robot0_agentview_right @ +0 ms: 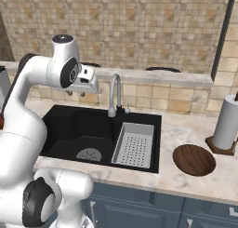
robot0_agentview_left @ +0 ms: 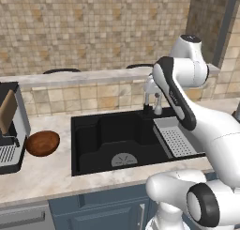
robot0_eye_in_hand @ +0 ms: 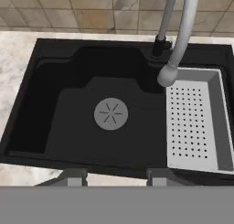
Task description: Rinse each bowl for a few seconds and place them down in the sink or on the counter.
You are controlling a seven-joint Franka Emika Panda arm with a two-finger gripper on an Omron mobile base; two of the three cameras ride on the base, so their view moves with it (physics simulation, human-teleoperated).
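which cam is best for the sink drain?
Hand view: the drain sits near the middle of the sink, face-on, with its spokes readable. The left base view and right base view show it as a flattened grey oval low on the basin floor, at an oblique angle.

Sink (robot0_eye_in_hand: 68, 122) basin left half open down to drain (robot0_eye_in_hand: 111, 114). Perforated tray (robot0_eye_in_hand: 194, 122) fills right side. Faucet (robot0_eye_in_hand: 180, 40) spout overhangs tray's far-left corner, blocking approach from rear right.
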